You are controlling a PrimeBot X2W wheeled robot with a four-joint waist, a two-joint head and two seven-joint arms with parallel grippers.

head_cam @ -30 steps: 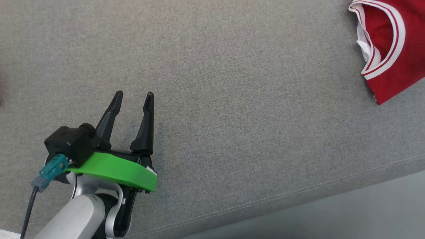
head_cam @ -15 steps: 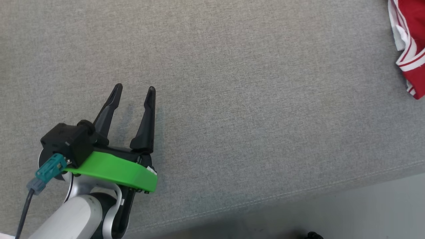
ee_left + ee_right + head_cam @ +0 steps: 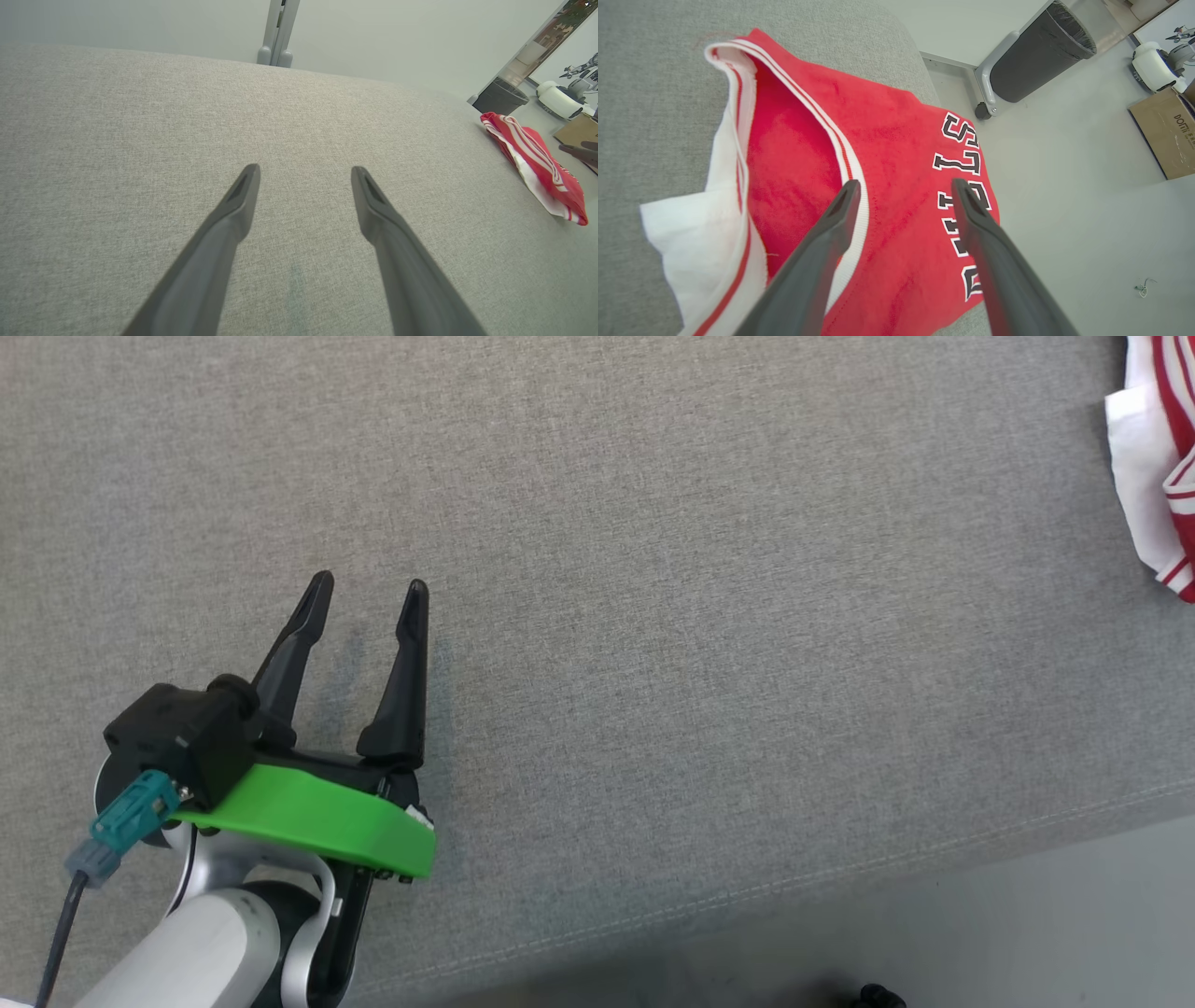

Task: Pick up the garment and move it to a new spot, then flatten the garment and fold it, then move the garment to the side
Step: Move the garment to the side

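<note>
Grey woven fabric covers the cushion, the widest thing here; all places below are given from it. The red garment lies bunched at the cushion's right end, partly over its edge. Compared with a second ago, much less of it shows in the head view: only a white fold and some red stripes, where a broad red panel was. Probably the cloth itself was moved; the camera hardly turned. I cannot tell if the first pick-up is already made.

Its long axis seems to run along the cushion's end edge. The trimmed neck opening points toward the cushion's middle, the lettering toward the floor.

The right gripper hovers over the garment, fingers wide apart and empty. The left gripper, also wide and empty, is above the cushion's bare front part, well apart from the garment.
</note>
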